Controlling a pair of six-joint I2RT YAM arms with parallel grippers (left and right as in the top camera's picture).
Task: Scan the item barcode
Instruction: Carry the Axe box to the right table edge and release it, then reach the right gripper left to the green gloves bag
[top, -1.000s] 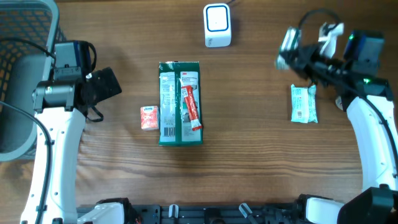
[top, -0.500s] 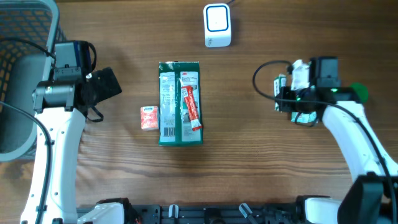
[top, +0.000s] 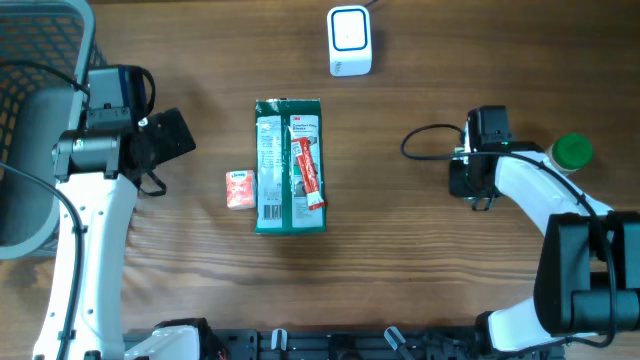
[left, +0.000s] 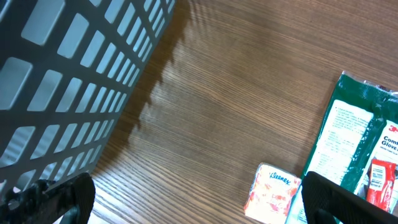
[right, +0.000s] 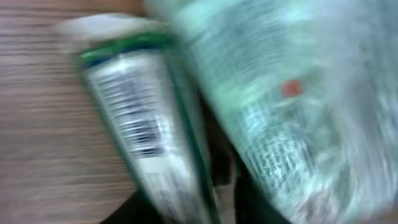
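Observation:
The white scanner (top: 349, 41) stands at the back of the table. A green package (top: 290, 166) lies mid-table with a small orange Kleenex pack (top: 239, 188) at its left. My right gripper (top: 471, 178) points down over the spot of a pale green packet, which it hides from overhead. In the right wrist view that packet (right: 292, 93) fills the right of the blurred frame, and the barcode stripes (right: 134, 118) at the left are on a separate, narrow green-and-white pack; the dark fingers (right: 144, 208) sit low against it, their gap unreadable. My left gripper (left: 199, 205) hangs open above the wood, the Kleenex pack (left: 272, 194) by its right finger.
A grey mesh basket (top: 40, 60) stands at the left edge, close to my left arm, and fills the upper left of the left wrist view (left: 62, 74). A round green object (top: 572, 151) lies to the right of my right arm.
My right arm has swung from the back right down onto the pale green packet, covering it from overhead. The round green object has come into view. The left arm has not moved.

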